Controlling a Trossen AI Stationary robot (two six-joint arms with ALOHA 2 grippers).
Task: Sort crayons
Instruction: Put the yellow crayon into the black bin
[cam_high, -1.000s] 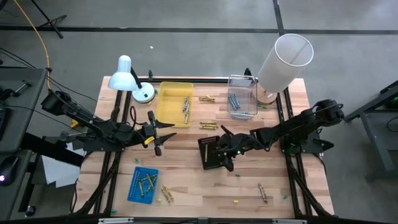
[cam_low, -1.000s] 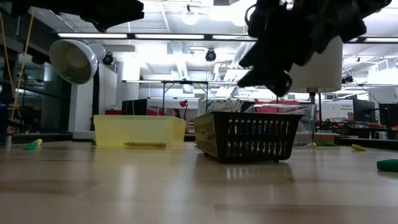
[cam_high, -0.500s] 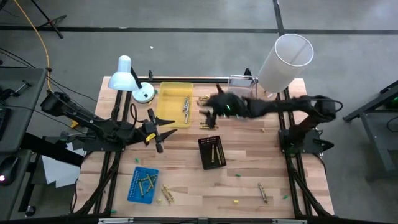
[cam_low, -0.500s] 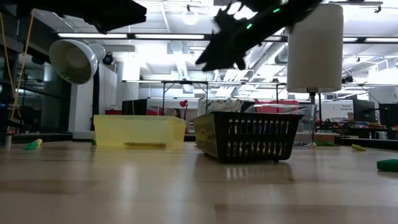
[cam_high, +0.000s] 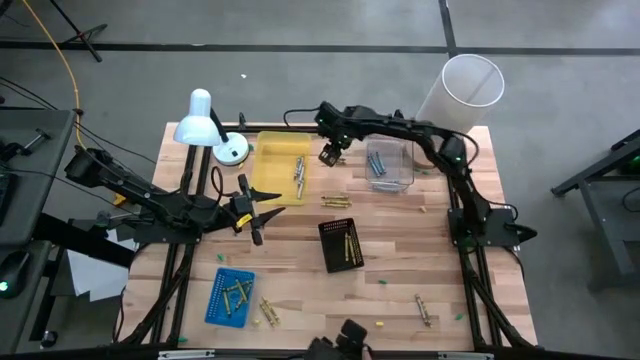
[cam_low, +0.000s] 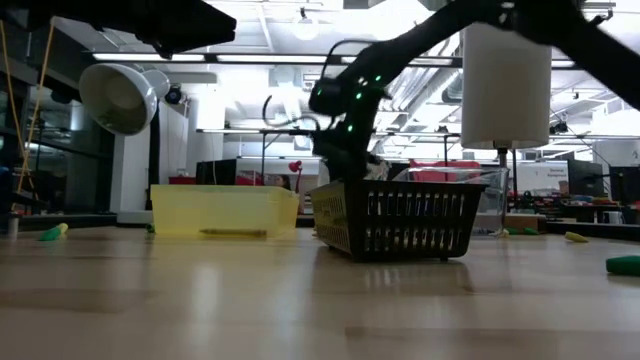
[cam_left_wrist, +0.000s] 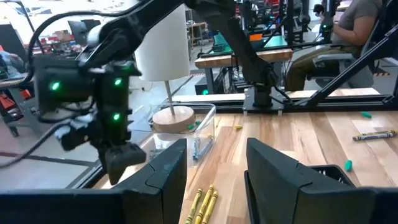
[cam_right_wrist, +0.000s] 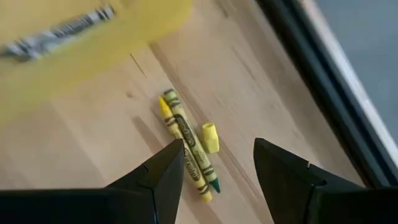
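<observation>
Two crayons (cam_right_wrist: 186, 152), one yellow and one green, lie side by side on the wood near the table's far edge, beside the yellow tray (cam_high: 280, 165); a short yellow piece (cam_right_wrist: 209, 137) lies next to them. My right gripper (cam_right_wrist: 217, 180) is open just above them, touching nothing; it also shows in the high view (cam_high: 330, 152). My left gripper (cam_high: 255, 212) is open and empty at the table's left, near the yellow tray. More crayons lie in the black basket (cam_high: 342, 243), the blue tray (cam_high: 230, 295) and the clear tray (cam_high: 390, 165).
Loose crayons lie at mid-table (cam_high: 337, 202), near the blue tray (cam_high: 268, 312) and at the near right (cam_high: 425, 310). A white desk lamp (cam_high: 205, 120) stands at the far left and a tall white cylinder (cam_high: 460, 95) at the far right. A person sits beyond the table (cam_left_wrist: 354, 25).
My right gripper has swung from above the black basket toward the table's far edge and a little left, and come down over the crayons beside the yellow tray.
</observation>
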